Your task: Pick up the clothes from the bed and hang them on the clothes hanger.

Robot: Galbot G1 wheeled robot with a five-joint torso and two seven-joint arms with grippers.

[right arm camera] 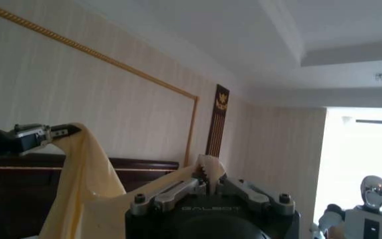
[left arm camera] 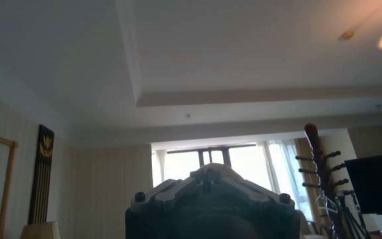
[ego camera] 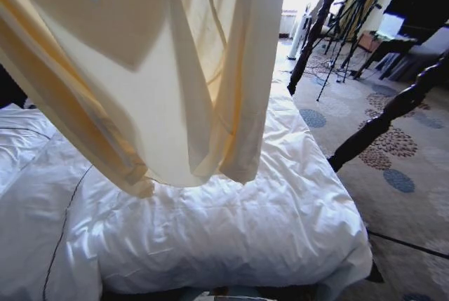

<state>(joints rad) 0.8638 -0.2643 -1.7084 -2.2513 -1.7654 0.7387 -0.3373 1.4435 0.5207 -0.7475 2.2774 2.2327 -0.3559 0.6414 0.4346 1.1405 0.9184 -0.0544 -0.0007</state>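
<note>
Top: the thin pale yellow-cream long-sleeved top (ego camera: 140,83) hangs in the air above the bed, stretched wide between both grippers, sleeves dangling down.
Bed: the big bed with the rumpled white duvet (ego camera: 231,231) lies below the top, not touching it.
Right gripper (right arm camera: 208,174): fingers closed on one top edge of the cloth.
Left gripper (right arm camera: 42,134): fingers pinched on the other top edge, up beside the wall.
Long way: the held edge runs across from one gripper to the other.
Hanger: I cannot pick out the hanger.
</note>
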